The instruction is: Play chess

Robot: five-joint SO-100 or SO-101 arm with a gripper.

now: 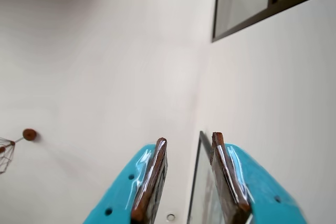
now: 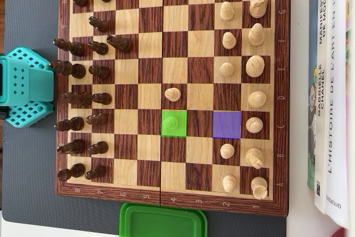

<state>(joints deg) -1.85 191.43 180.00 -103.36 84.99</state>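
In the overhead view a wooden chessboard (image 2: 172,203) fills the table. Dark pieces (image 2: 83,70) line its left side and light pieces (image 2: 244,70) its right. One light pawn (image 2: 173,94) stands advanced near the middle. Another pawn (image 2: 173,122) stands on a square tinted green, and the square tinted purple (image 2: 227,124) two ranks to its right is empty. Only a teal part of the arm (image 2: 22,87) shows, at the board's left edge. In the wrist view my gripper (image 1: 189,138) points up at a pale wall, mostly shut, with nothing between its brown-padded teal fingers (image 1: 152,177).
A green plastic lid or box (image 2: 162,221) lies against the board's near edge. Books (image 2: 330,92) lie along the right side. In the wrist view a dark-framed window (image 1: 252,3) is at upper right and a wire lamp (image 1: 6,153) at far left.
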